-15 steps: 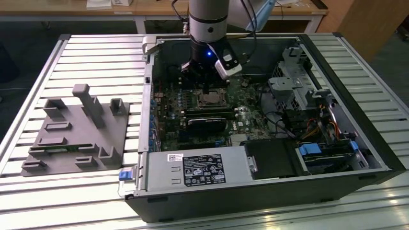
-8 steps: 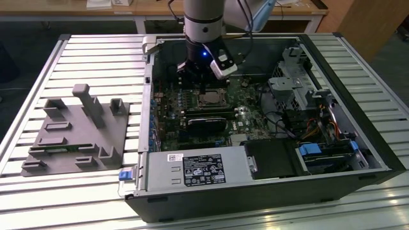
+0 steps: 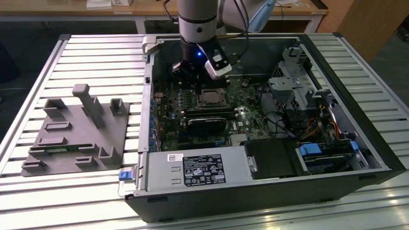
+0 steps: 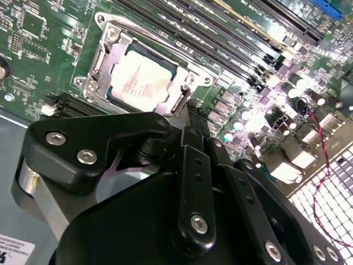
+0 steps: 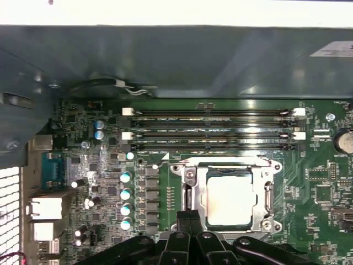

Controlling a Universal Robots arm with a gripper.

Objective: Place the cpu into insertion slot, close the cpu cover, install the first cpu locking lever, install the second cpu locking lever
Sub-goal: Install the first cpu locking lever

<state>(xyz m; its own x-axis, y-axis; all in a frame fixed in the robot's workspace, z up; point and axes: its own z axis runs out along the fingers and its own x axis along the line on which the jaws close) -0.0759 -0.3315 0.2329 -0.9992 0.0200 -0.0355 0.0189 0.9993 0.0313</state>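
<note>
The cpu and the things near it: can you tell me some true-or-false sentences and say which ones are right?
1. The cpu lies in the insertion slot. True.
2. The gripper is holding the cpu. False: it holds nothing and sits beside the socket.
3. The cpu cover stands up open. False: it lies flat, framing the cpu.
4. Long memory slots run next to the socket. True.
5. A grey fixture lies inside the computer case. False: it lies outside the case, on the exterior view's left.
</note>
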